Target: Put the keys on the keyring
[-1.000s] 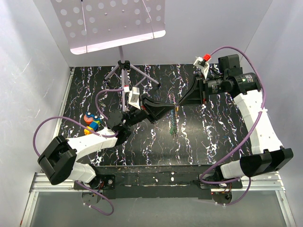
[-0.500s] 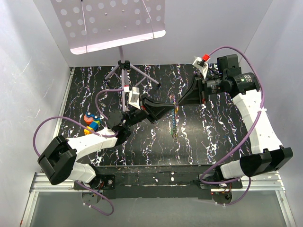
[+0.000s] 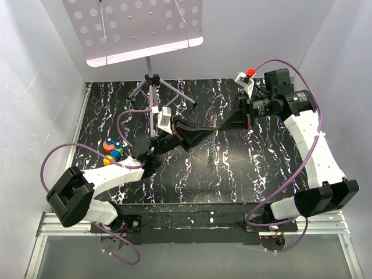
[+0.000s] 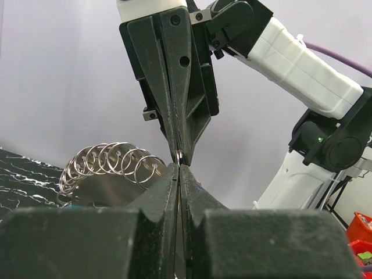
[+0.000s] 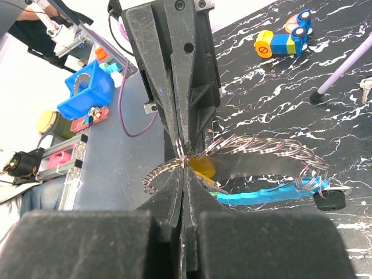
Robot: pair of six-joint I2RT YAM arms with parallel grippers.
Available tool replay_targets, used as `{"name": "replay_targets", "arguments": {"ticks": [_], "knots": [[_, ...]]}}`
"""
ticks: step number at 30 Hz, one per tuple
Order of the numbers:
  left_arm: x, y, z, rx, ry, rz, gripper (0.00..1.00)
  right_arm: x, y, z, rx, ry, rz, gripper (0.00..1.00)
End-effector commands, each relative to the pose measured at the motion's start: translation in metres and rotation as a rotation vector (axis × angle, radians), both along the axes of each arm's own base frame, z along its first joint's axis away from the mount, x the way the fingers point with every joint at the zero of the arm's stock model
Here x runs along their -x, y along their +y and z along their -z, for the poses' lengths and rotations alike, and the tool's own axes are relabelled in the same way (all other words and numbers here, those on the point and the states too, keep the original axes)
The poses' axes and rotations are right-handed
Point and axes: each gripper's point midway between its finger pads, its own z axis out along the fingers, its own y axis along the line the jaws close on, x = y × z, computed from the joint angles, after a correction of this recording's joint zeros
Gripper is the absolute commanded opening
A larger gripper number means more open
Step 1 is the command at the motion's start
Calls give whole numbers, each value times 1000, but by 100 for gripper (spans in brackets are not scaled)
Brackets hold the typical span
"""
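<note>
My left gripper and right gripper meet tip to tip above the middle of the table. Both are shut on the same metal keyring, which shows as a sliver between the tips in the left wrist view. A chain of silver rings trails from it and also shows in the left wrist view. The yellow-orange key head sits right behind the right gripper. The bright blue key hangs under the chain beside a black fob. The left gripper has its jaws pressed together.
A music stand on a tripod stands at the back; one of its legs is in the right wrist view. A coloured toy-block car lies at the left, also in the right wrist view. White walls enclose the table.
The chain of rings and keys that hung below the gripper tips in the top view still shows there. The right arm has shifted slightly to the left. The left gripper stays shut, and the right gripper has just closed.
</note>
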Motion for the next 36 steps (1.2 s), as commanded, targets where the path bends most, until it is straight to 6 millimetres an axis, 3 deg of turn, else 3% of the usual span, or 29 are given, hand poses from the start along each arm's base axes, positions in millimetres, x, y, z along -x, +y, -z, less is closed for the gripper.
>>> {"name": "replay_targets", "arguments": {"ticks": [1,10,23,29,36], "knots": [[4,13,-32,70,-81,-35,0,9,0,-4,-21,-22,-20,1],[5,18,-42,80,-109,-47,0,13,-1,7,-16,2,-23,1],[5,20,-37,51,-123,-41,0,14,-2,18,-1,16,-15,1],[4,20,-32,40,-111,-21,0,16,-3,9,-16,-11,-28,35],[8,16,-32,47,-104,25,0,12,0,-7,-41,-33,-50,39]]}}
